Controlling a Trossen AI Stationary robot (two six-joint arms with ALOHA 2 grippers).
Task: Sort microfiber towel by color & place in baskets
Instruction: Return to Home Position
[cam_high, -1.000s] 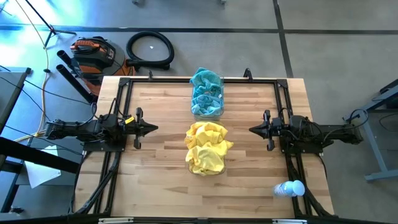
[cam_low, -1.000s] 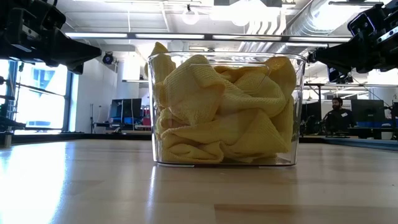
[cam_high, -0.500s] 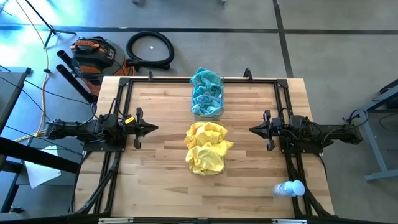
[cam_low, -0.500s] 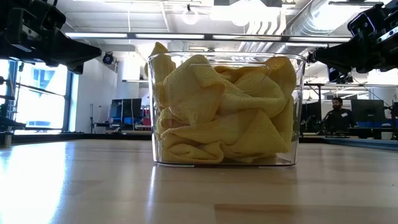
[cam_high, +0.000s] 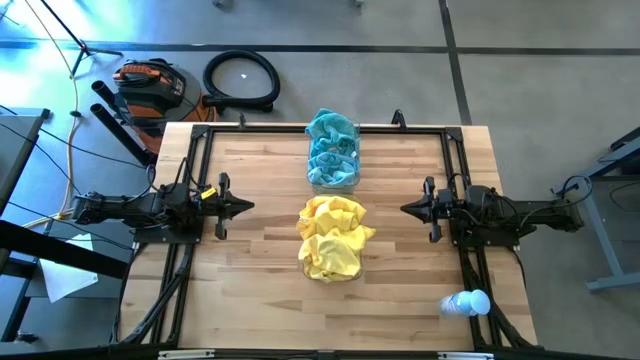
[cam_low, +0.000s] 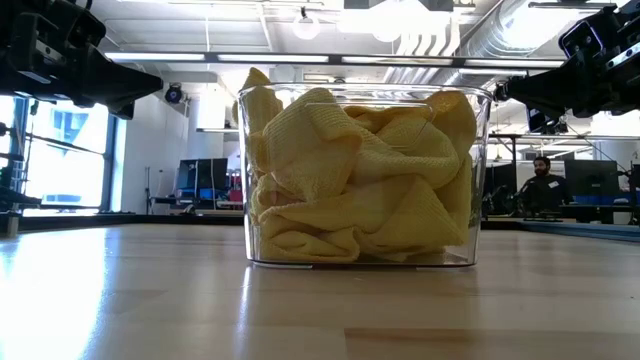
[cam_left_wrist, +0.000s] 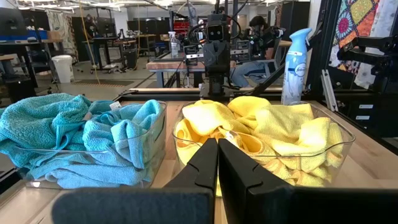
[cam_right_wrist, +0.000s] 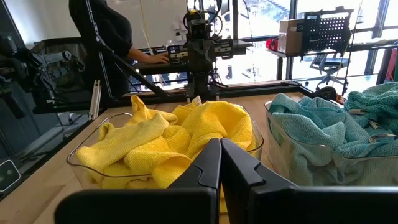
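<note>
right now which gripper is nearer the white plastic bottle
Right. The right gripper hangs over the right side of the wooden table, the same side as the white plastic bottle; the left gripper is across the table, on its left side.

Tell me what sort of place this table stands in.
Probably an open-plan robotics lab or workshop: exposed ceiling ducts and strip lights, rows of monitors with a person among them, and a shop vacuum with hose on bare concrete floor.
</note>
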